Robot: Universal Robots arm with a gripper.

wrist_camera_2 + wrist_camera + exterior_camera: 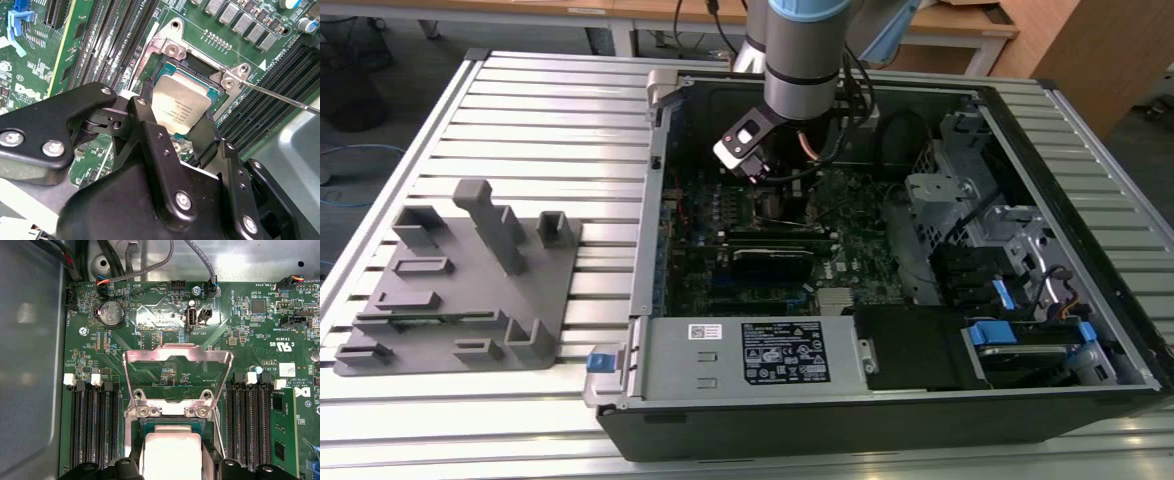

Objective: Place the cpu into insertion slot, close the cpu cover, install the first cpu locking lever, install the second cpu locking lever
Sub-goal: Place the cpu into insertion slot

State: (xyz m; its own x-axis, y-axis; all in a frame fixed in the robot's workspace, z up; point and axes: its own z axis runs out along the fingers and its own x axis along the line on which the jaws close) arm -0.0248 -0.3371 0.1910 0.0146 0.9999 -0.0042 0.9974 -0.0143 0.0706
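The cpu, a flat silver-grey square chip, sits level in the insertion slot on the green board. My gripper straddles it, with a black finger against one side and another on the opposite side, shut on the chip. In the first wrist view the cpu lies between the fingers, and the cpu cover, a thin metal frame, stands raised behind the slot. A thin wire lever sticks out beside the slot. In the exterior view my gripper reaches down into the open computer case.
Long black memory slots flank the slot on both sides. The case holds a power supply at the near side and drive cages at the exterior view's right. A grey fixture lies on the slatted table.
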